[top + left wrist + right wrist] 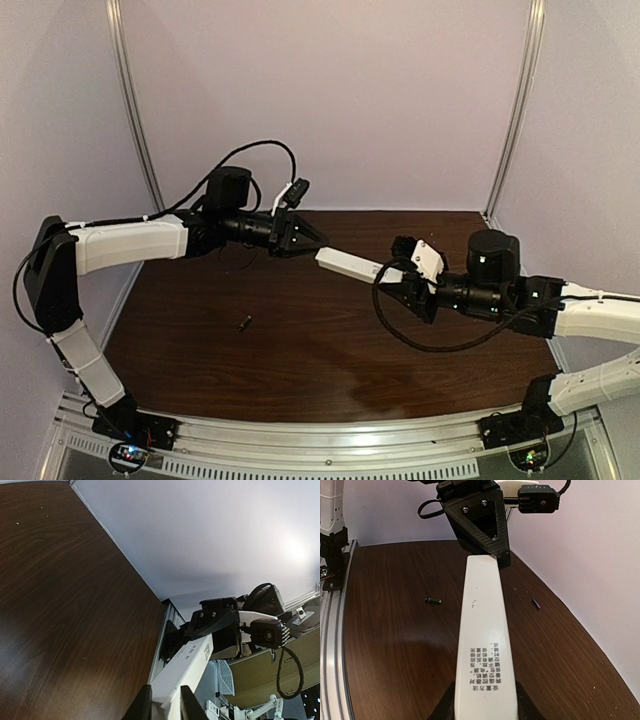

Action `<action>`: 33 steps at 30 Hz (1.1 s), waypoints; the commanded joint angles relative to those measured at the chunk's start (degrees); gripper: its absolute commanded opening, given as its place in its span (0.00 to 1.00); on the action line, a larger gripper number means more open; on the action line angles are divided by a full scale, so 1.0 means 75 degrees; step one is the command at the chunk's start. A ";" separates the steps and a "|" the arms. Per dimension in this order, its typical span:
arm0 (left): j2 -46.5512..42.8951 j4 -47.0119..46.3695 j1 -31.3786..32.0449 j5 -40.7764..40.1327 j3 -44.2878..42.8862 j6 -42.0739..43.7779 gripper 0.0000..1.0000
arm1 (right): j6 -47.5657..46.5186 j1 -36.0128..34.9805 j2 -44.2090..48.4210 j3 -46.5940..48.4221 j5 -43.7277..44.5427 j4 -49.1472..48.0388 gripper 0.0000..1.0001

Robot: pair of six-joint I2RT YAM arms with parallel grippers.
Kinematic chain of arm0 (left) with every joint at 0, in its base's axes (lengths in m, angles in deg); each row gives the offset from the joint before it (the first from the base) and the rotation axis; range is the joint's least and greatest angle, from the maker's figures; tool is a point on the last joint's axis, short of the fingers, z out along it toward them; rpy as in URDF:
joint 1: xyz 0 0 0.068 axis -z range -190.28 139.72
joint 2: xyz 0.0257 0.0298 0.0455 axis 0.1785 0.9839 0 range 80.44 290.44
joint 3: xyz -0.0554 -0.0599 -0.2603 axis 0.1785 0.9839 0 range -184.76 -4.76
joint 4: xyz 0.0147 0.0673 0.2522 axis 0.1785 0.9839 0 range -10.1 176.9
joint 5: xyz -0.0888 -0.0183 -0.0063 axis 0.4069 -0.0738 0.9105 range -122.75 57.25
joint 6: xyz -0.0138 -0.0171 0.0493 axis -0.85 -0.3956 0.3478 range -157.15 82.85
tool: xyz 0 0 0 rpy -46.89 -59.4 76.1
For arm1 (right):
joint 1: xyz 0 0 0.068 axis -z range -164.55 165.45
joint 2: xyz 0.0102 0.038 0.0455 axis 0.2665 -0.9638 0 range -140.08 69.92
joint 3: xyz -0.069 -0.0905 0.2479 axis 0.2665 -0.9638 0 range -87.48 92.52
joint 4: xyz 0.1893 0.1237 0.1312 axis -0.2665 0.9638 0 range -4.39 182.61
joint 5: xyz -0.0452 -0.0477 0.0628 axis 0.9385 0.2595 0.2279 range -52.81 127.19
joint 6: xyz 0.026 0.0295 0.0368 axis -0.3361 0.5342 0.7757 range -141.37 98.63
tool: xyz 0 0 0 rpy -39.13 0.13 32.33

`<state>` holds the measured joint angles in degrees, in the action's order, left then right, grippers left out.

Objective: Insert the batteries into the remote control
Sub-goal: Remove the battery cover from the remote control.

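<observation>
The remote control (pixel 350 265) is a slim white bar held in the air above the table, between the two arms. My left gripper (pixel 316 243) is shut on its far-left end, its fingers (pixel 141 705) pressing both sides of the bar (pixel 185 670). My right gripper (pixel 405 276) is shut on the other end, where printed text shows on the bar (pixel 482 630). One dark battery (pixel 244 322) lies on the table left of centre, also seen in the right wrist view (pixel 433 600). A bluish-purple battery (pixel 536 604) lies on the wood near the wall.
The dark wooden table (pixel 330 370) is bounded by pale walls at the back and sides. An aluminium rail (pixel 330 440) carrying both arm bases runs along its near edge. A black cable loop (pixel 395 325) hangs below my right wrist.
</observation>
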<state>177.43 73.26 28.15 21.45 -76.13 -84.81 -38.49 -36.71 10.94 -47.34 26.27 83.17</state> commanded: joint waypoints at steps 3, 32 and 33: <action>-0.0310 0.0057 -0.0016 0.0227 -0.0087 0.0240 0.15 | 0.0178 -0.0047 -0.0186 0.0220 0.0444 0.0062 0.00; -0.0421 -0.2863 -0.1122 0.1212 0.0622 -0.1991 0.00 | 0.0400 -0.0041 -0.0068 -0.0263 0.0618 -0.0395 0.00; -0.0487 -0.2820 -0.1233 0.1197 0.0632 -0.1948 0.00 | 0.0441 -0.0041 -0.0088 -0.0301 0.0655 -0.0436 0.00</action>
<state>176.62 59.34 22.30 28.44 -72.73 -95.57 -37.10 -36.84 9.49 -47.98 29.53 82.29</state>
